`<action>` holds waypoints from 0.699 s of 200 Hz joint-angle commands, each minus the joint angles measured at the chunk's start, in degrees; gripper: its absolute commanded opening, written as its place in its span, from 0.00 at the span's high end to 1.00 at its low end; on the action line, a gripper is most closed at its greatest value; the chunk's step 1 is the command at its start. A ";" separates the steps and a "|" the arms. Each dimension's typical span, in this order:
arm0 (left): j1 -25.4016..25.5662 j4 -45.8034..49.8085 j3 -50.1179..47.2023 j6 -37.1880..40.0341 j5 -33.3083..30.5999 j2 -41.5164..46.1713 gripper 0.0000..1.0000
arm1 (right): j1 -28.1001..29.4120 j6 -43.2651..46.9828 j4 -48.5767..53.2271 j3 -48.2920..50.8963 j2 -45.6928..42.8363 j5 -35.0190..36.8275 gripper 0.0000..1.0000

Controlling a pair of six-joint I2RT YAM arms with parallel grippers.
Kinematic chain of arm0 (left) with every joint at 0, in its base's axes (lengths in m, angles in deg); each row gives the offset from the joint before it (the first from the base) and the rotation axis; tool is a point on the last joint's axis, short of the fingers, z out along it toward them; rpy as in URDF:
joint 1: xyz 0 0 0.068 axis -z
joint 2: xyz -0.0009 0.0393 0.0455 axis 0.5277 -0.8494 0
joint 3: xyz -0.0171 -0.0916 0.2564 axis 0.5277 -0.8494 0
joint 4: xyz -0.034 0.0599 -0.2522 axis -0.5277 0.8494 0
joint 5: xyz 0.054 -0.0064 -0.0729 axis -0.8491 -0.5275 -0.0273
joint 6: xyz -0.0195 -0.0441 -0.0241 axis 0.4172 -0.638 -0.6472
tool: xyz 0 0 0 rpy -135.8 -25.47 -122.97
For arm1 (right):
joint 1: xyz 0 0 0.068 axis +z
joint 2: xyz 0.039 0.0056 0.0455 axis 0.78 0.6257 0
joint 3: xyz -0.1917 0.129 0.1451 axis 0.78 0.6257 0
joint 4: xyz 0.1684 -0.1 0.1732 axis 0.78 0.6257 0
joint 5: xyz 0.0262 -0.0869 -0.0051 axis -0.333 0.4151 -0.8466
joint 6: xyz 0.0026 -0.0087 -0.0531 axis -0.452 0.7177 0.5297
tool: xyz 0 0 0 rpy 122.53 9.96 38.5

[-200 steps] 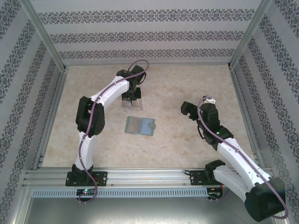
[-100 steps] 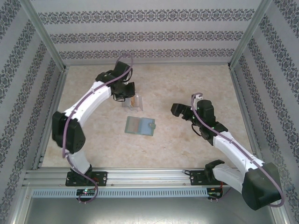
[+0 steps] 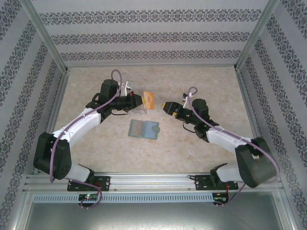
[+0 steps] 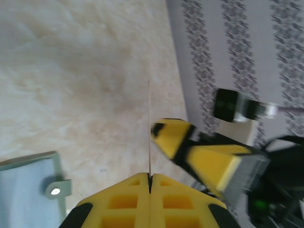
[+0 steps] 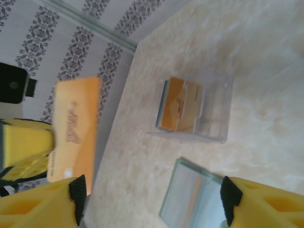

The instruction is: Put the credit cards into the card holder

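Marbled table (image 3: 206, 81), bare around the sage-green folding wallet (image 3: 144, 129) at its middle. Left gripper (image 3: 142, 99) pinches an orange credit card (image 3: 149, 99) aloft, print blurred. Right gripper (image 3: 168, 106) gapes beside it. Clear box (image 5: 194, 111) holds another card, half-hidden.

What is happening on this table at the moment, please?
The left end effector is shut on an orange card, holding it up off the table. The right end effector is open and faces the card from close by, not touching it. A clear plastic box containing other orange cards stands on the table, and a sage-green wallet lies flat nearer the arms.
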 commanded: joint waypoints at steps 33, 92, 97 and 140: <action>0.18 -6.39 -2.77 2.49 7.83 1.77 1.00 | 2.51 -7.05 -14.53 -1.89 6.14 -4.46 0.39; 0.14 -3.02 -2.21 4.95 6.97 -0.58 1.00 | 2.73 -7.12 -13.00 -1.72 3.45 -2.72 0.39; 0.17 -3.65 -2.26 4.50 7.44 -0.85 1.00 | 2.73 -7.25 -13.08 -1.81 3.61 -2.80 0.39; 0.62 -5.97 -2.71 2.53 9.26 -1.63 1.00 | 3.12 -8.26 -14.47 -2.97 5.03 -4.34 0.44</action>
